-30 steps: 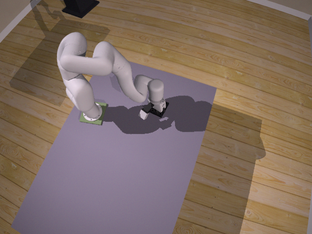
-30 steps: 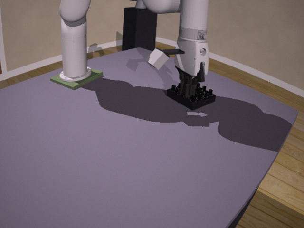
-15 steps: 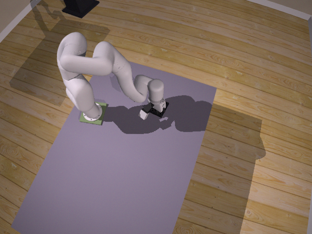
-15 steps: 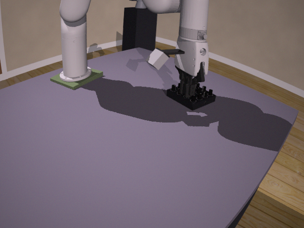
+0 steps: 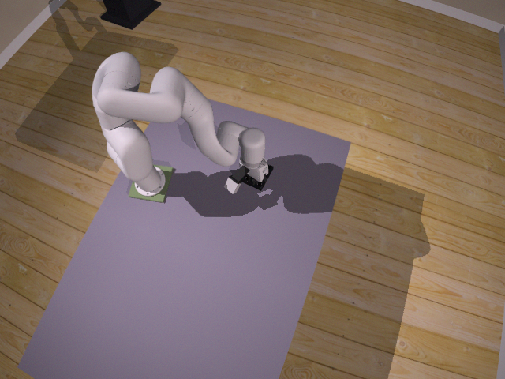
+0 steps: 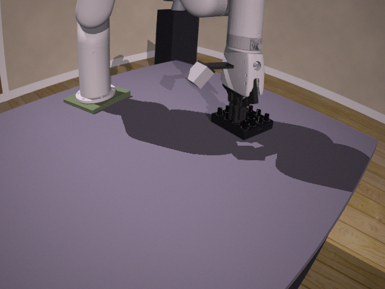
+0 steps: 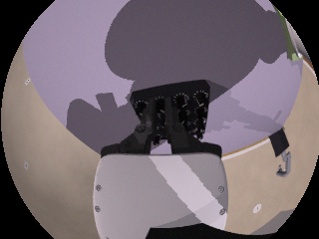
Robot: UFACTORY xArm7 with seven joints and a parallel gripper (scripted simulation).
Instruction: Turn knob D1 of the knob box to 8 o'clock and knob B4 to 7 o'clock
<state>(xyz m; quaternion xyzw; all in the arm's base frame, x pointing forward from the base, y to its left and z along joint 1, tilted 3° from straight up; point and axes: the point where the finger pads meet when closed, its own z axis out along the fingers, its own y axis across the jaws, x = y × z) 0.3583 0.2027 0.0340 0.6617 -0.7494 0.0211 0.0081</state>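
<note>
Knob box: the black knob box [image 5: 260, 187] [image 6: 243, 134] [image 7: 171, 89] sat right of centre in the top view, just above mid-height; right of centre in the exterior view; near the middle of the wrist view; it rested on the purple table top [image 5: 175, 285] [image 6: 155, 217] [image 7: 65, 45], feet not visible.
Knobs: black, upright, in rows on the box; several hidden by the fingers; white lines too small to read, so settings of D1 and B4 could not be told.
Gripper: the gripper [image 5: 257, 179] [image 6: 237, 119] [image 7: 160, 106] pointed down over the box, tips low among the knobs; fingers near each other with a narrow gap; whether they gripped a knob or only straddled one, could not tell.
Arm: the white arm [image 5: 140, 107] [image 6: 93, 62] arched from the left towards the box in the top view; its upper part ran out of the exterior frame.
Base: green plate [image 5: 138, 197] [image 6: 93, 109] [image 7: 294, 57] under the arm's foot; left of centre in the top view, upper left in the exterior, upper right edge in the wrist view.
Side block: pale block [image 5: 233, 185] [image 6: 200, 74] on a dark bracket beside the gripper, tilted, clear of the table.
Shadow: broad and dark, across the table around the box.
</note>
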